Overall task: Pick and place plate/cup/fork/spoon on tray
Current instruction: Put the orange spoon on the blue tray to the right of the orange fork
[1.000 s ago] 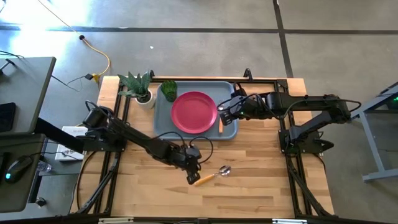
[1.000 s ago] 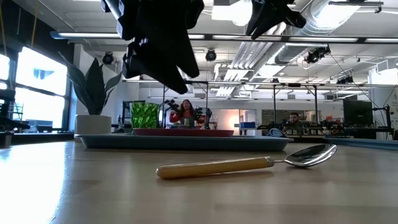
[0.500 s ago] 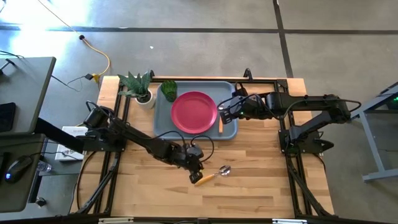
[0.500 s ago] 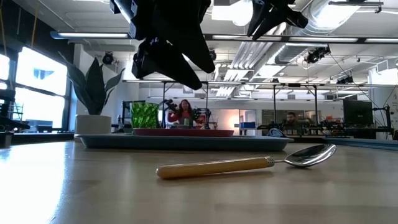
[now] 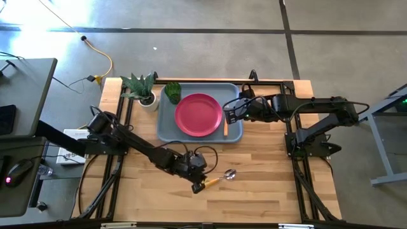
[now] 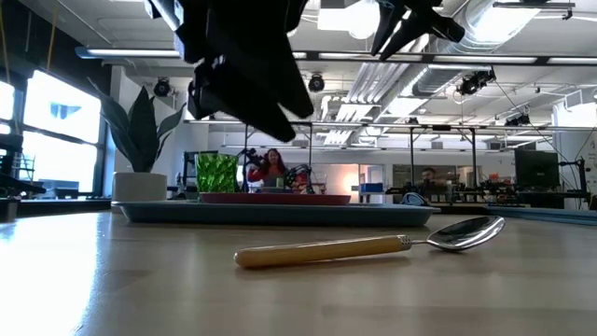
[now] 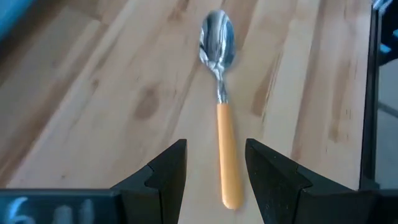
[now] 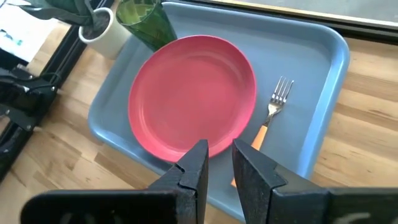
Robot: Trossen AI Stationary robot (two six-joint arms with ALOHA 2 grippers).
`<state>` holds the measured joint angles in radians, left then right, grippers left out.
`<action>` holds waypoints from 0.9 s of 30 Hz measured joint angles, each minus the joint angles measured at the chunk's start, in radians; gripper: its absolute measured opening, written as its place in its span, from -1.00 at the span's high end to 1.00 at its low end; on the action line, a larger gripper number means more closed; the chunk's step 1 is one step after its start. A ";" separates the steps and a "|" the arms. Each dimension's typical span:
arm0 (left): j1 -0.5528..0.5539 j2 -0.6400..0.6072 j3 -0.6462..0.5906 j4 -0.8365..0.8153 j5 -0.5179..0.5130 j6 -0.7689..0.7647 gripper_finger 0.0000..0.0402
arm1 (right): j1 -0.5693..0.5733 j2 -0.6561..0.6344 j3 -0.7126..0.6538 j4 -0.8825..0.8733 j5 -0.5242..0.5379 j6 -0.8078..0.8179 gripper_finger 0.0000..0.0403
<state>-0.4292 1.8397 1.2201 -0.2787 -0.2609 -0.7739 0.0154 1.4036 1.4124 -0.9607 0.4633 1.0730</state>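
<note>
Left gripper [image 7: 214,165] parted, low; right gripper [image 8: 217,165] narrowly parted, raised.

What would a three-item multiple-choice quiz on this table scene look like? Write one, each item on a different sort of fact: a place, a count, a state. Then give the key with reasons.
1. Where does the spoon lie?
A. On the bare wooden table
B. On the plate
C. Inside the cup

2. How many pieces of tableware are on the tray?
A. One
B. Three
C. Four

3. How is the left gripper set?
A. Shut on the spoon's handle
B. Open, fingers either side of the handle, above it
C. Shut on the fork

Key:
1 A, the high view shows it on wood, apart from the tray.
2 B, the plate, cup and fork sit there.
3 B, the left wrist view shows a gap with the handle between the fingers.
</note>
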 joint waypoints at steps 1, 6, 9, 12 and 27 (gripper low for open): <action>0.000 0.012 0.000 0.019 0.015 0.000 0.23 | 0.000 0.000 0.000 0.000 0.000 0.003 0.68; 0.004 0.024 0.001 0.056 0.057 0.014 0.23 | 0.000 0.006 0.000 -0.002 -0.001 0.003 0.68; 0.011 0.028 0.008 0.046 0.061 0.039 0.23 | 0.000 0.015 0.000 -0.003 -0.001 0.004 0.68; 0.022 0.030 0.043 0.064 0.069 0.072 0.23 | 0.000 0.027 0.000 -0.005 -0.003 0.004 0.68; 0.070 0.037 0.123 0.037 0.064 0.142 0.23 | 0.000 0.038 0.000 -0.008 -0.007 0.002 0.68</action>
<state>-0.3592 1.8771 1.3434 -0.2414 -0.1970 -0.6319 0.0154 1.4414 1.4120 -0.9684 0.4564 1.0752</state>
